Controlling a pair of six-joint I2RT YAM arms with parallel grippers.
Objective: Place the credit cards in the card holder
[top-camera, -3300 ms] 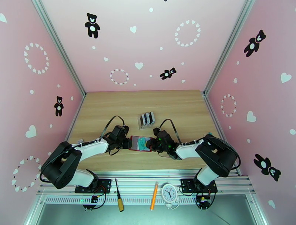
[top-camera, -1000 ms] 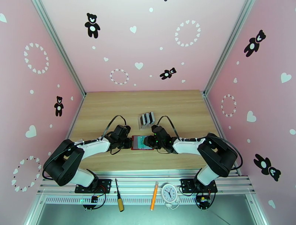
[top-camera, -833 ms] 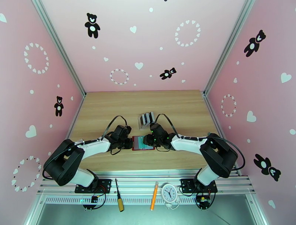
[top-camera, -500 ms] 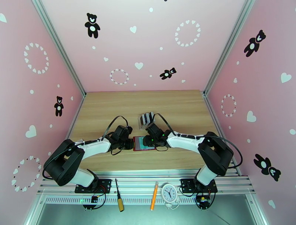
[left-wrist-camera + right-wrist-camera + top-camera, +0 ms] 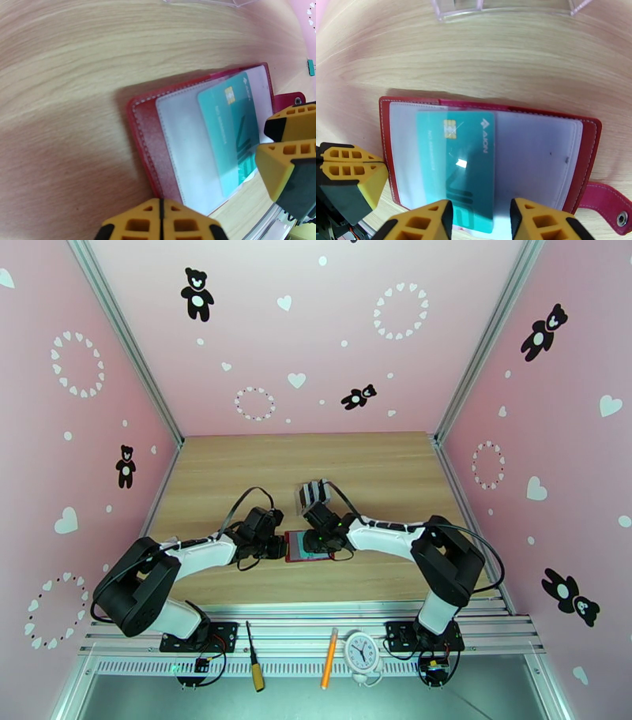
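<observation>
Shifting right claw (image 5: 319, 535): it has swung from the card holder's right edge to above its middle. Its fingers (image 5: 422, 221) have spread and now stand apart, gripping nothing.
Teal card (image 5: 460, 158): lies flat on the clear pockets (image 5: 537, 158) just ahead of the right claw, chip end farthest from it. Its near end overhangs the holder's edge and sits between the 2 fingers. Glare across it hints at a sleeve over it, but I cannot tell how deep it is.
Meaning: judged, 1 card has been let go at the holder and probably still needs pushing home.
Left claw (image 5: 160, 221): closed, tips pressed together on nothing, same place as before at the holder's edge opposite the right claw. Whether it pins the leather I cannot tell.
Card holder (image 5: 144, 134): open flat on the surface (image 5: 221, 477) under the right claw, with its snap tab (image 5: 608, 201) beside 1 finger.
Clear rack (image 5: 314, 494): just beyond the right claw, holding the remaining cards (image 5: 310, 493) upright, dark and white. Their count is unclear.
</observation>
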